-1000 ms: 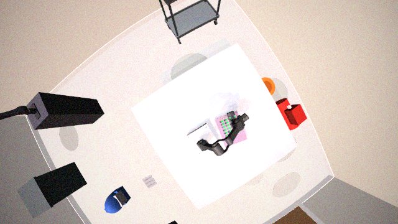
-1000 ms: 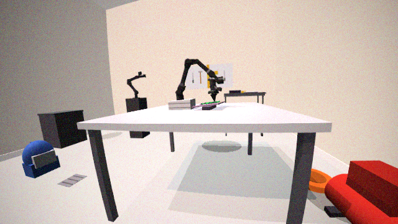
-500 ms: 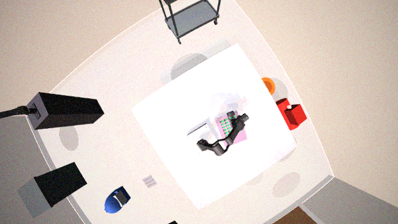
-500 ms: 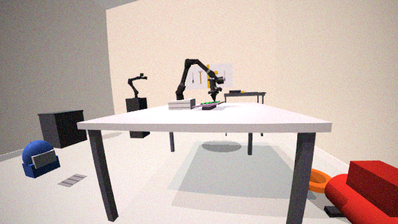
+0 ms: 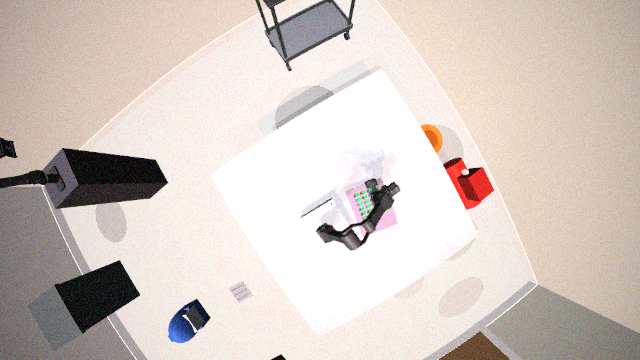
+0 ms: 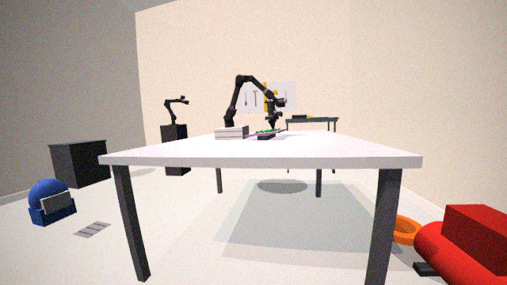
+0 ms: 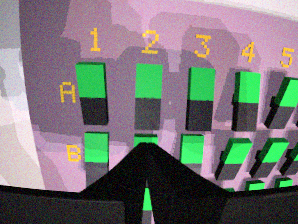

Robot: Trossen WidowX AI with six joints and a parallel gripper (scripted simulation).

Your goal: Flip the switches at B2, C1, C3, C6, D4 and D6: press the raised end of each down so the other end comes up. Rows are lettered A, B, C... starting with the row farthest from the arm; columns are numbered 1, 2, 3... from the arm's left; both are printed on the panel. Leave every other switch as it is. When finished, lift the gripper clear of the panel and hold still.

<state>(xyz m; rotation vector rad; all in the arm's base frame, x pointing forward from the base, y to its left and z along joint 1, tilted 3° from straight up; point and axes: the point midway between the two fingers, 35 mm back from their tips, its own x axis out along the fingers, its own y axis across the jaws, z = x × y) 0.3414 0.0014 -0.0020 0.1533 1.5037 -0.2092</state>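
Note:
The pink switch panel [image 5: 390, 224] [image 6: 251, 135] [image 7: 44, 112] carries rows of green-and-black rocker switches with yellow labels. In the wrist view the A row shows only in part, with switch A1 [image 7: 92, 82] at left. My gripper [image 6: 272, 127] [image 7: 147, 149] is shut and empty, pointing down at the panel, with its tips over switch B2 [image 7: 146, 137]. Only B2's far green edge shows; contact cannot be told. Switches B1 [image 7: 96, 147] and B3 [image 7: 192, 149] flank the tips. The fingers hide C1 and C3; rows D and C6 are not readable.
A pale grey box [image 6: 231, 133] stands on the white table [image 5: 300, 280] [image 6: 317, 152] beside the panel, on the arm's left. In the wrist view, switches A4 [image 7: 247, 87] and B4 [image 7: 237, 151] stand to the right of the fingers.

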